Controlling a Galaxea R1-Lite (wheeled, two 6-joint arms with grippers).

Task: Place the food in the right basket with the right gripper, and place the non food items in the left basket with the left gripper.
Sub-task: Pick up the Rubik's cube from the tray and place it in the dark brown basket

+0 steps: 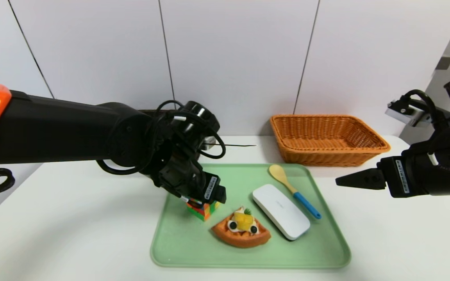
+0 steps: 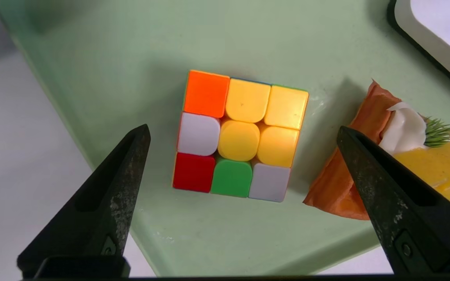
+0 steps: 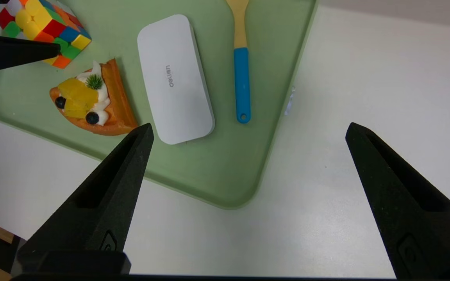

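On the left of the green tray (image 1: 178, 249), I have the left gripper (image 2: 242, 132) spread wide over the puzzle cube (image 2: 240, 136), not yet grasping; next I lower and close. The right gripper (image 3: 248, 130) waits open, off right.

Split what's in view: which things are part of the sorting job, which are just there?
Job:
- waffle wedge, food
- puzzle cube, open left gripper above it
- white case
- spoon
- orange-tan basket, empty
- dark basket rim, mostly hidden behind left arm
- right gripper, open, idle off the tray

Just there:
- green tray
- white table
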